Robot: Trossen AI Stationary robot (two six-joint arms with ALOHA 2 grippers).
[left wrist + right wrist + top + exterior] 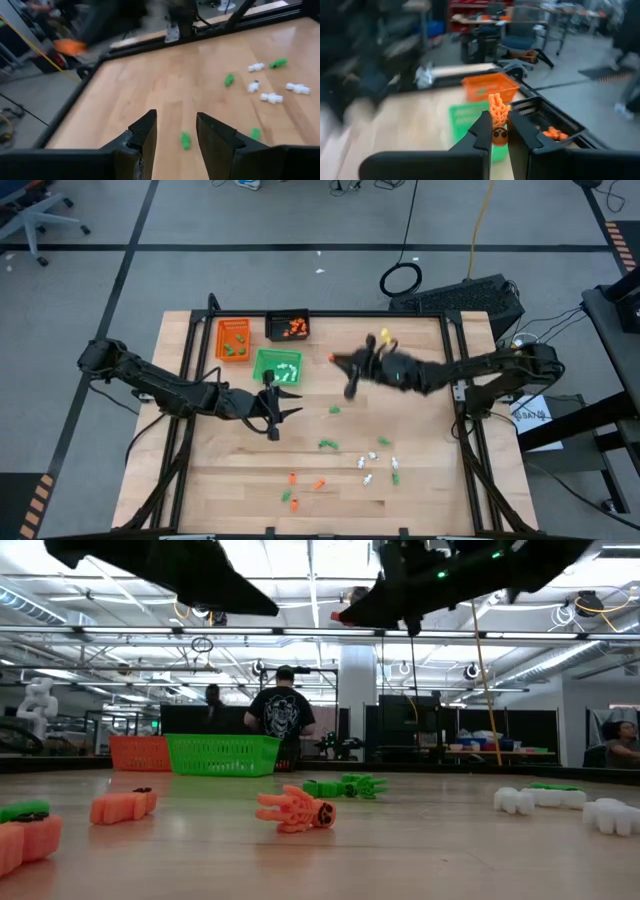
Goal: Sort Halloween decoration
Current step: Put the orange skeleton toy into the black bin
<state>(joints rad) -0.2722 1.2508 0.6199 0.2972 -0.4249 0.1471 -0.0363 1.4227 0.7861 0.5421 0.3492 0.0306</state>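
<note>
Between the right gripper's (498, 131) fingers, an orange piece (496, 116) is riding upright, pinched tight.
Ahead of it are waiting the black tray (547, 122) (orange bits inside), the green tray (466, 120) and the orange tray (490, 86); the left gripper (176, 134) is hanging part open, a green piece (185, 140) out ahead of it.

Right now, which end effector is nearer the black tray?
Right. The right end effector hangs just beside the black tray; the left end effector sits farther, below the green tray.

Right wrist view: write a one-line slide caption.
Right gripper shut on an orange piece, facing the orange tray, green tray and black tray.
</note>
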